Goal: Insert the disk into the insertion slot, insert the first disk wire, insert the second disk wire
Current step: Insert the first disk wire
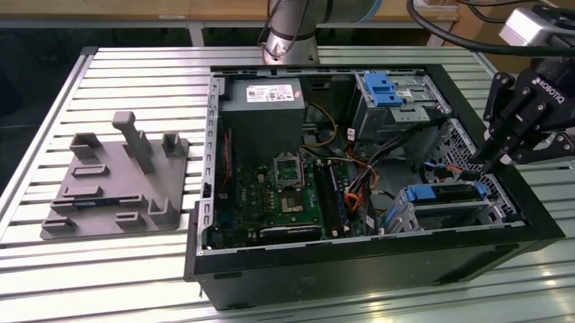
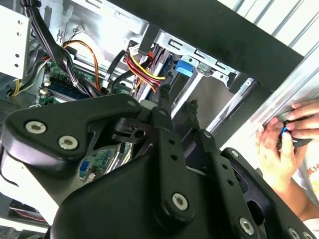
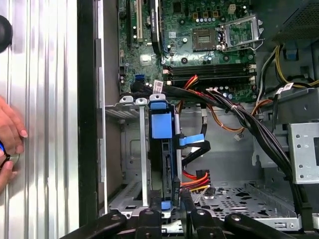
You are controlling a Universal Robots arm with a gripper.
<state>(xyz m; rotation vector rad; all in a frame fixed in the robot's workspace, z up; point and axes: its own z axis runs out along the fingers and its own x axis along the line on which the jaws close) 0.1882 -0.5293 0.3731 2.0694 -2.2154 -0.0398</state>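
Note:
The disk (image 1: 445, 193), grey metal in a bright blue carrier, lies inside the insertion slot (image 1: 402, 217), a low silver perforated cage at the near right corner of the open computer case. In the first wrist view the disk (image 3: 161, 124) is seen edge-on. My black gripper (image 1: 478, 176) hangs at the disk's end toward the exterior view's right. Its fingers stand a narrow gap apart in both wrist views (image 2: 177, 97) (image 3: 175, 196). A bundle of red, yellow and orange wires (image 3: 195, 179) runs up to the fingertips, but the gripper isn't holding that disk wire's black connector.
A taller silver cage with a blue clip (image 1: 388, 91) stands at the case's back right. The motherboard (image 1: 287, 202) and loose cables (image 1: 359, 182) fill the middle. A grey fixture (image 1: 117, 182) lies on the slatted table. A person's hand (image 2: 279, 144) rests outside the case wall (image 1: 359, 252).

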